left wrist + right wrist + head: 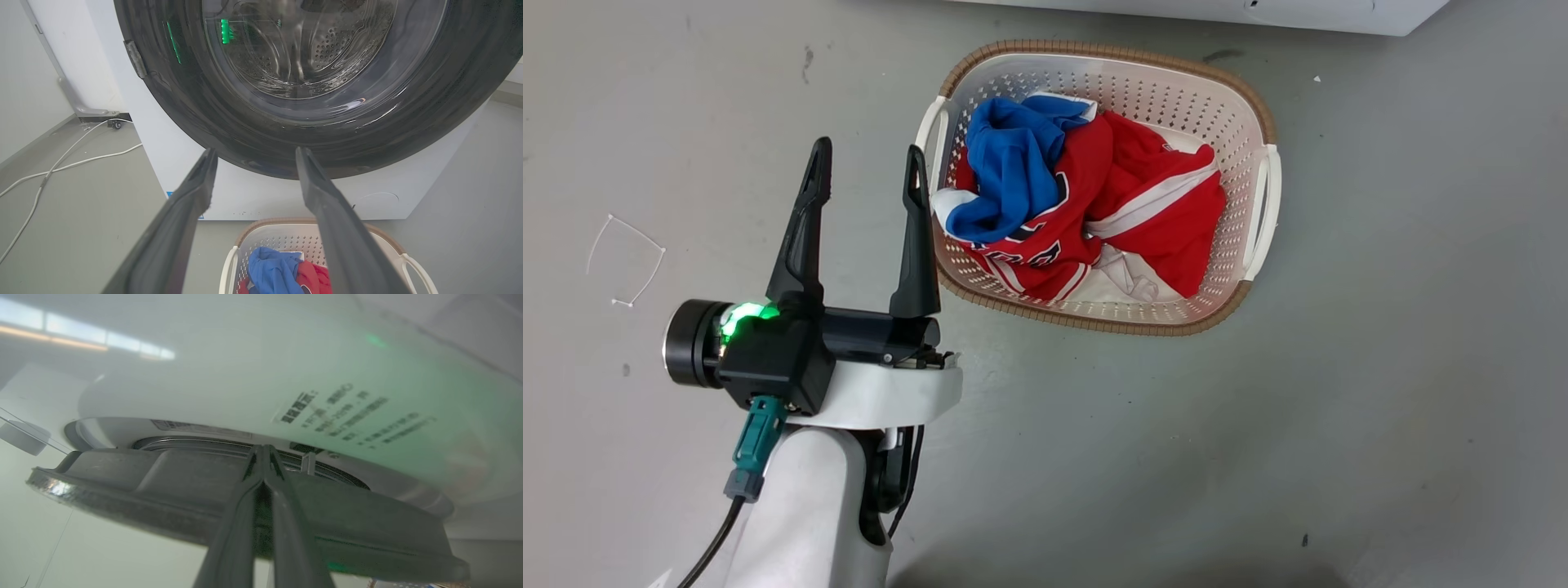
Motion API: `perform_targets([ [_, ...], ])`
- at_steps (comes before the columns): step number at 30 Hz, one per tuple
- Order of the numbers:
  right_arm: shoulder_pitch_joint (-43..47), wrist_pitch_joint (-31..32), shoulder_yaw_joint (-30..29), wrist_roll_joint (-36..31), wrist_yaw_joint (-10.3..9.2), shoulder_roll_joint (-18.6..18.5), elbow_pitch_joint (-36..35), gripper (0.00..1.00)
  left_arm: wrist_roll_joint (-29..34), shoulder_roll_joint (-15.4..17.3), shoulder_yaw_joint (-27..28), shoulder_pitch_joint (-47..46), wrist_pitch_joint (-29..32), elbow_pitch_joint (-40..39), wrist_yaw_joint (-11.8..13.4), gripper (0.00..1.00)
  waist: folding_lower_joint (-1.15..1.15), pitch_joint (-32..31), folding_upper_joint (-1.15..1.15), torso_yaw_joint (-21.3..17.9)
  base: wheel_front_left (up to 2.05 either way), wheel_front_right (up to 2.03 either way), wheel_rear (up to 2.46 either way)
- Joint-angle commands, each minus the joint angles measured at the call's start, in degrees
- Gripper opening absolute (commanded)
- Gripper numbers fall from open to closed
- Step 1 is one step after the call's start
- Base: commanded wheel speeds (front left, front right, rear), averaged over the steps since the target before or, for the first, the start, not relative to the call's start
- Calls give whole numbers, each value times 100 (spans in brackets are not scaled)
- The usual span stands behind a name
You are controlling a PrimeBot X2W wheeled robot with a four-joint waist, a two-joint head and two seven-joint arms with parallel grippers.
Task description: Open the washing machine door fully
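The washing machine door [253, 134] sits on the front of the white washer [175, 163]. The right gripper [263, 448] has its fingers squeezed together, poking over the door's edge toward the washer. The left gripper [868, 155] hangs in front of the washer, its fingers spread wide and holding nothing.

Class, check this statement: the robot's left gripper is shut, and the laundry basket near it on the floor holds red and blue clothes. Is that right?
Not quite. The left gripper is open, with its two fingers spread well apart, as the head view shows. The rest stands: the laundry basket near it on the floor holds red and blue clothes.
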Motion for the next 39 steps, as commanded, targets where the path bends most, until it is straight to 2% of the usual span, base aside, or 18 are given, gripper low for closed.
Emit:
perform_targets([
  [1, -120, 65, 75, -37, 2, 36, 30, 0, -29, -9, -7, -118, -16, -18, 33, 100, -1, 22, 0, 20, 0, 0, 0],
  [6, -192, 239, 262, -124, 2, 94, 86, 0, -65, -10, -41, -128, -16, 15, 58, 100, -1, 24, 0, 64, 0, 0, 0],
  [15, 259, 670, 566, -75, 10, 250, -141, 0, -76, -9, 5, -9, -16, 82, 51, 100, -1, -149, 0, -13, 0, 0, 0],
  [20, 597, 755, 523, -9, 9, 164, -352, 0, -19, -9, 61, 37, -16, 122, -5, 100, -1, -307, 0, -118, 0, 0, 0],
  [39, 2141, 1212, 777, 383, 9, 515, -1398, 0, 109, -8, 242, 423, -16, 259, -154, 100, -1, -1065, 0, -289, 0, 0, 0],
])
